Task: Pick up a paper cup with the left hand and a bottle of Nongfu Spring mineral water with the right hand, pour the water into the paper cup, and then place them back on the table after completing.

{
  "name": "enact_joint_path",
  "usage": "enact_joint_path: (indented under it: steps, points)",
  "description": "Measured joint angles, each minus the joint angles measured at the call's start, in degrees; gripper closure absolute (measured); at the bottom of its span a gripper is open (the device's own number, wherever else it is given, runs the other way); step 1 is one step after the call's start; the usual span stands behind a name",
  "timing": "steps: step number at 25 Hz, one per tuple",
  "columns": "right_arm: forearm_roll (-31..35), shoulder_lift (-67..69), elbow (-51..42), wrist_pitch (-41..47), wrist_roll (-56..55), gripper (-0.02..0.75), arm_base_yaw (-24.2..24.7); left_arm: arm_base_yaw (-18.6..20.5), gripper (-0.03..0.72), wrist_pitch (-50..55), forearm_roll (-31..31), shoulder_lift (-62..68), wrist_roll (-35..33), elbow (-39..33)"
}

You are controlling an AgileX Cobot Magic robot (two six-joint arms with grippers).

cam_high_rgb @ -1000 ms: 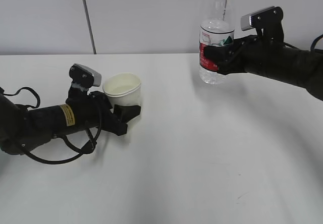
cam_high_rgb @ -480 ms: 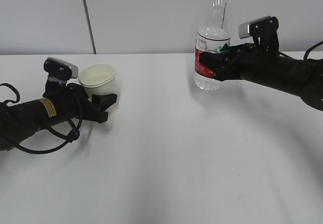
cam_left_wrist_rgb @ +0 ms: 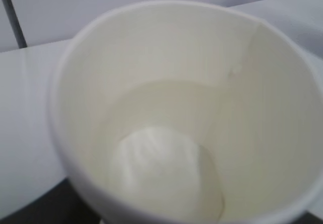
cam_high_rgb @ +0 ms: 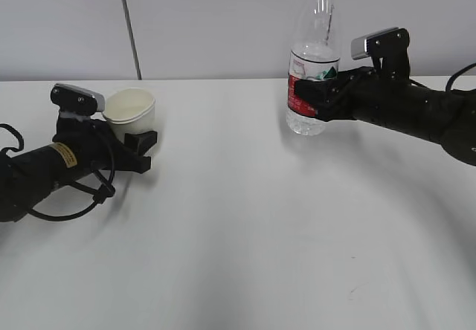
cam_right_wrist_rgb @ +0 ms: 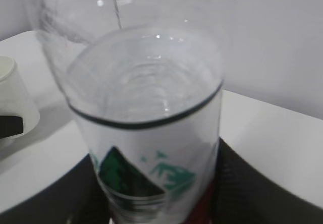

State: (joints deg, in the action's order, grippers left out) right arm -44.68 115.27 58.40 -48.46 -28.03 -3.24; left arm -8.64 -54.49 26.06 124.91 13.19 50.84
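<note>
The exterior camera looks down across the counter [cam_high_rgb: 245, 233] toward the far wall; each wrist camera sits close on its held object, and the right one shares the cup [cam_right_wrist_rgb: 12, 103].

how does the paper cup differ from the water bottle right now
The paper cup is short, opaque cream and open-topped; the water bottle is tall, clear plastic with a red, white and green label. The cup is at the table's left side, the bottle at the right. The cup's inside holds clear water; the bottle holds water in its lower part. Both stand upright, each gripped by an end effector.
</note>
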Motion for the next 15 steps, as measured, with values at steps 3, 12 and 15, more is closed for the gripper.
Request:
enact_joint_path:
  steps: [3, 12, 15]
  points:
    - [0.1, 0.0, 0.0, 0.0, 0.0, 0.373, 0.0, 0.0, 0.293, 0.1, -0.7, 0.8, -0.1, 0.8]
    - [0.1, 0.0, 0.0, 0.0, -0.1, 0.373, 0.0, 0.0, 0.293, -0.3, -3.5, 2.8, -1.3, 1.9]
    - [0.1, 0.0, 0.0, 0.0, -0.1, 0.373, 0.0, 0.0, 0.293, -0.3, -3.6, 4.2, -1.3, 2.4]
